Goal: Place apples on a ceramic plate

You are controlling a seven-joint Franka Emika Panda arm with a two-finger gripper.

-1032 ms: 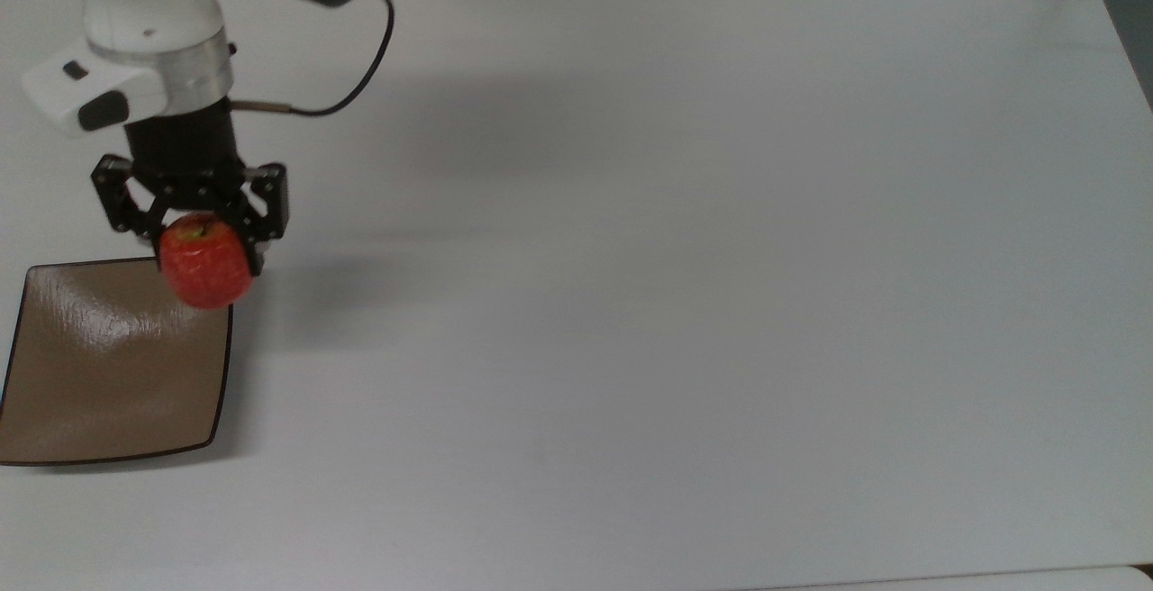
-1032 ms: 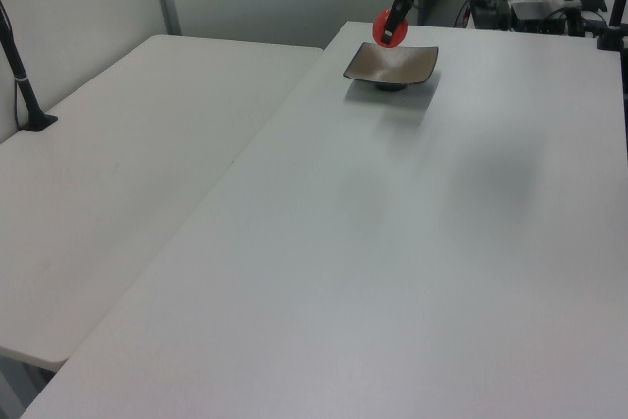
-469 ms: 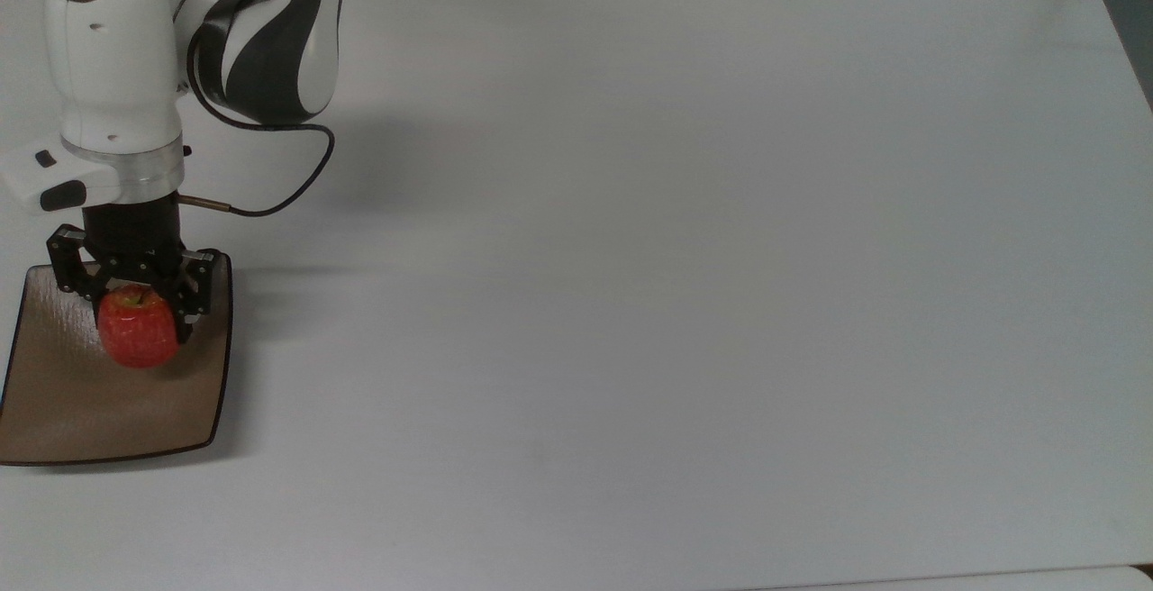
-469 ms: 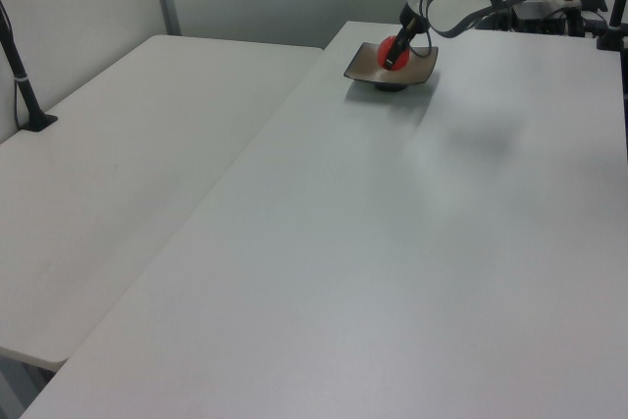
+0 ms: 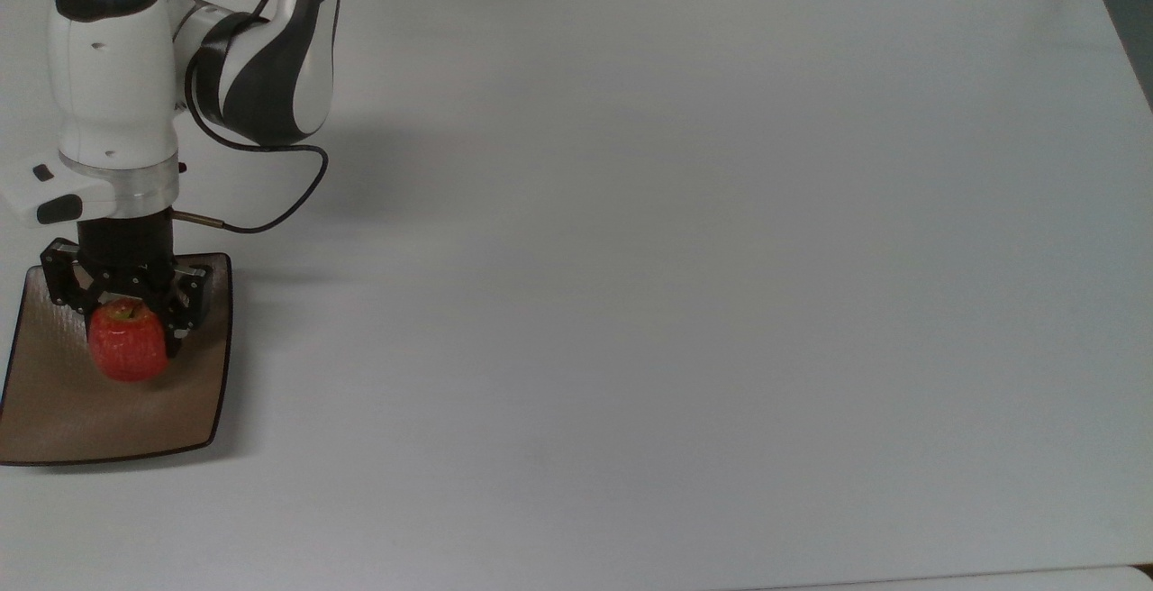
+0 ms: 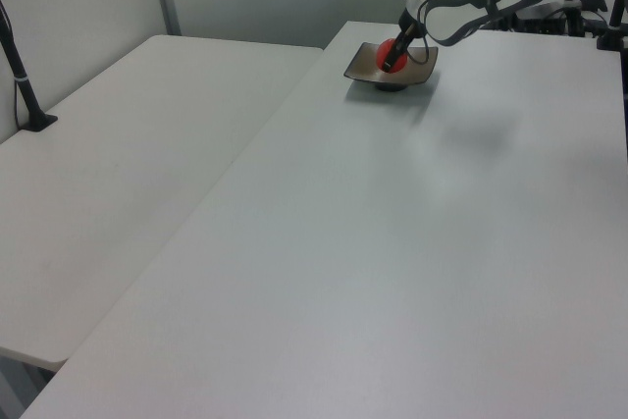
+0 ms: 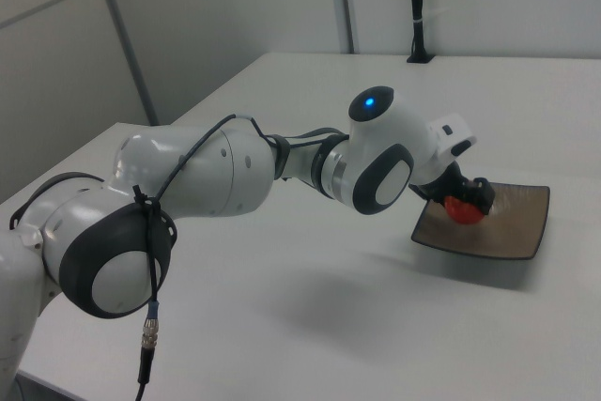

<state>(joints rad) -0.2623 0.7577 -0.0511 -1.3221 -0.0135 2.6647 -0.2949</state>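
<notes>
white table (image 5: 676, 258), ceramic plate (image 5: 54, 411) resting on it

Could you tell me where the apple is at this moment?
The apple is at the top view's far left, between the gripper's fingers and over the middle of the ceramic plate, which sits at the white table's left edge.

White table (image 5: 685, 303); black post (image 7: 416, 7) (clamped at its edge).

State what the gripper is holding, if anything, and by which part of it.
The gripper holds the red apple by its upper sides, one finger on each side near the stem end, over the ceramic plate.
</notes>
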